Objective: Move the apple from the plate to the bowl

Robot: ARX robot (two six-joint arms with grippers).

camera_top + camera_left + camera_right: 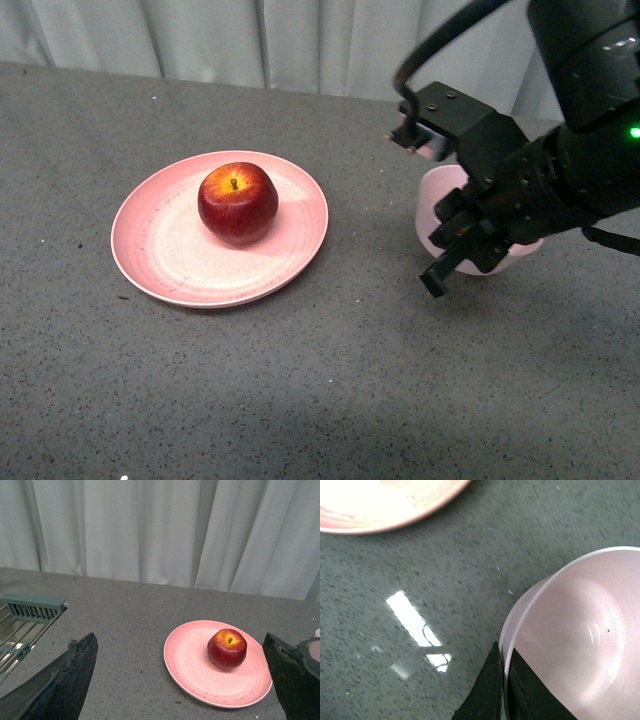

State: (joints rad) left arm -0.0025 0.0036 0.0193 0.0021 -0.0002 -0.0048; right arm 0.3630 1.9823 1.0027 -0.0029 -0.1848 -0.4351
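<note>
The dark red apple [238, 202] sits upright on the salmon-pink plate [160, 250] at the table's middle left. It also shows in the left wrist view [227, 649] on the plate [190, 660]. The pale pink bowl [437, 205] is to the right of the plate, mostly hidden behind my right arm. My right gripper [455, 250] is shut on the bowl's rim; in the right wrist view [504, 667] one finger is inside the empty bowl [575, 635] and one outside. My left gripper [185, 680] is open and empty, back from the plate.
The table is grey speckled stone [330, 400]. White curtains [300, 40] hang behind its far edge. A green metal rack [30, 607] lies beside the left arm. The plate's edge [380, 522] shows in the right wrist view.
</note>
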